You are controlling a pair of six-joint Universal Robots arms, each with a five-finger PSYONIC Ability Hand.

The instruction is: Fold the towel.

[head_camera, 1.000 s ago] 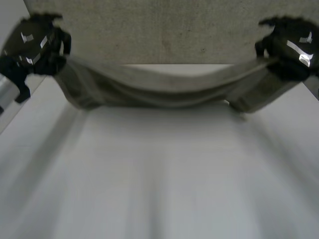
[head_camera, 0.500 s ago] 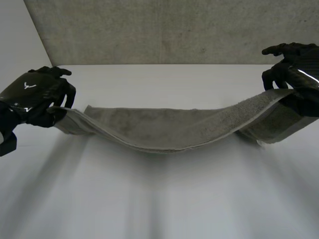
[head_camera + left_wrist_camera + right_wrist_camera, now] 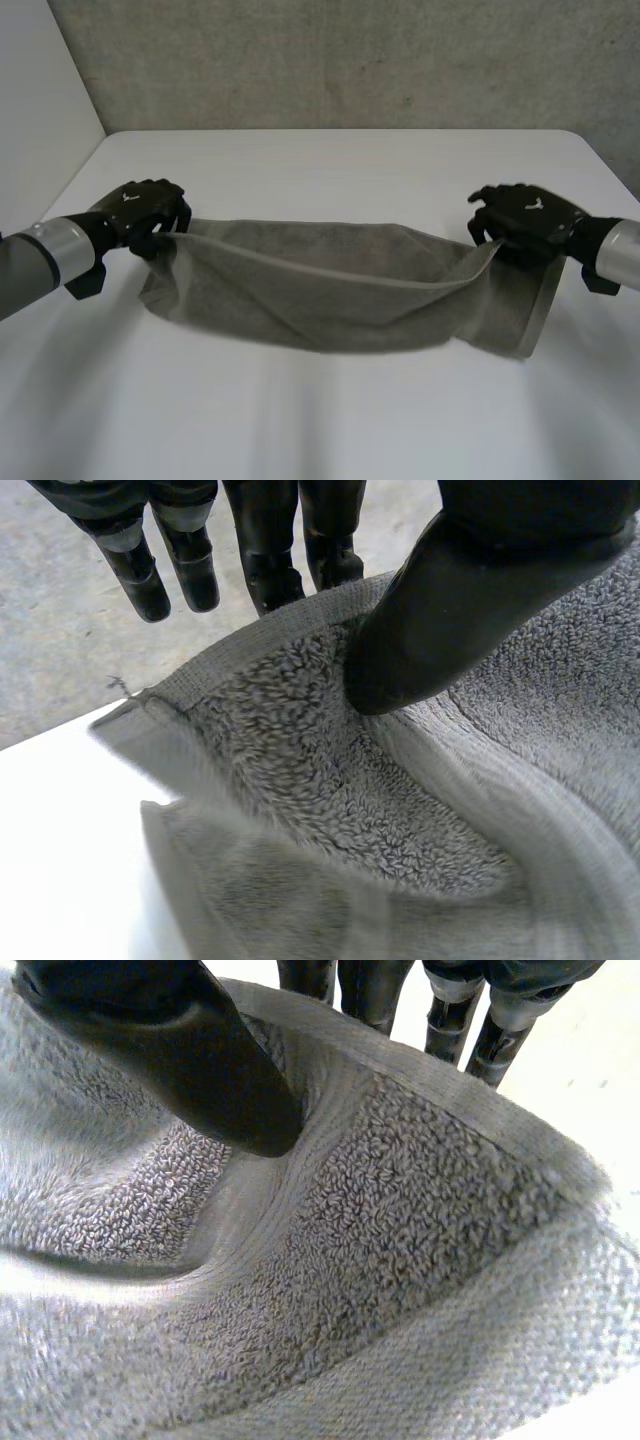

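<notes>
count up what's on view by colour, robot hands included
grey: 1, the towel
black: 2, the left hand and the right hand, each pinching one end of the towel
white: 1, the table
total: 4

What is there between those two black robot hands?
In the head view, a grey terry towel sags between the left hand and right hand, each pinching an end.
</notes>
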